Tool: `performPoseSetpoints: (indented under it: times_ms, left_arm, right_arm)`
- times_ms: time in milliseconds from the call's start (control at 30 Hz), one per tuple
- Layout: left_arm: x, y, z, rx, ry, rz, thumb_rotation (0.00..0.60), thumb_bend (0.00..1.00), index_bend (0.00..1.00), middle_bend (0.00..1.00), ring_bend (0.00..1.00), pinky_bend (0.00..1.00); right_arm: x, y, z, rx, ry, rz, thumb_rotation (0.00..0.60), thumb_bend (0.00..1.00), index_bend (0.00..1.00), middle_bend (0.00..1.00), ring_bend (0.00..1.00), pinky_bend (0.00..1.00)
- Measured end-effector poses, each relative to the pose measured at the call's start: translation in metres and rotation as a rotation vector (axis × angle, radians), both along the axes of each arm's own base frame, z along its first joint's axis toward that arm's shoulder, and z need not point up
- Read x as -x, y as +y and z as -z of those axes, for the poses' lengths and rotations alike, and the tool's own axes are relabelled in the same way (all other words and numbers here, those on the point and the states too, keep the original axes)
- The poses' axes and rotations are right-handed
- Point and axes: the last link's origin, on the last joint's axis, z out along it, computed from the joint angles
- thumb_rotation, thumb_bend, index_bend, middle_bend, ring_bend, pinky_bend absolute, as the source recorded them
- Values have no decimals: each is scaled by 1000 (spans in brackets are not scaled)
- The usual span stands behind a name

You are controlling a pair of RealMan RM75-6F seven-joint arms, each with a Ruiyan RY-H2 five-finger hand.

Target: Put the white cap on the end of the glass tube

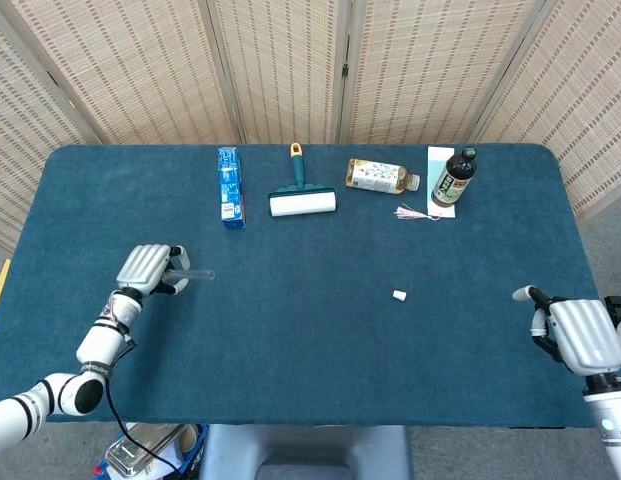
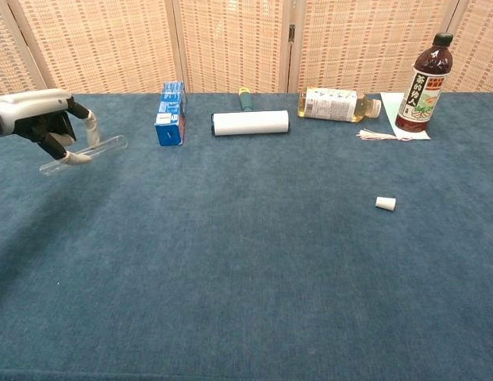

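Blue table (image 1: pixel 320 340), one glass tube (image 2: pixel 83 154) in left hand (image 2: pixel 41 123) fingers, one white cap (image 2: pixel 385 204), right hand (image 1: pixel 577 336) empty, spread

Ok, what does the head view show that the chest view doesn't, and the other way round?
Only the head view shows the right hand, open and holding nothing, at the table's right edge. Only the chest view shows the glass tube tilted and clear of the table. Both show the left hand gripping the tube, the white cap lying apart on the table, and the items along the back.
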Motion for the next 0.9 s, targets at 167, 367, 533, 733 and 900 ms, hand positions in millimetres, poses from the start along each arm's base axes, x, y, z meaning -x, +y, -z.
performPoseSetpoints:
  times_ms: [167,367,533,733,900]
  left_arm:
    - [-17,-14,-10,7,-29,36,600,447,672,1000,1000,1000]
    - [-34,-28,-20,13,-36,80,600,447,672,1000,1000,1000]
    - [-45,-38,-26,12,-43,106,600,447,672,1000,1000,1000]
    - [-51,-49,-29,18,-35,127,600,447,672,1000,1000,1000]
    - [-51,-54,-28,29,-24,134,600,447,672,1000,1000,1000]
  right_arm:
    - [-4,-17,15,-83,23,13,600,1000,358,1000,1000,1000]
    - [-7,-41,43,-198,39,50,600,1000,359,1000,1000,1000]
    - [-5,-61,74,-297,49,96,600,1000,358,1000,1000,1000]
    - [-5,-84,105,-364,59,122,600,1000,359,1000,1000,1000]
    - [-6,-96,125,-400,64,137,600,1000,358,1000,1000,1000]
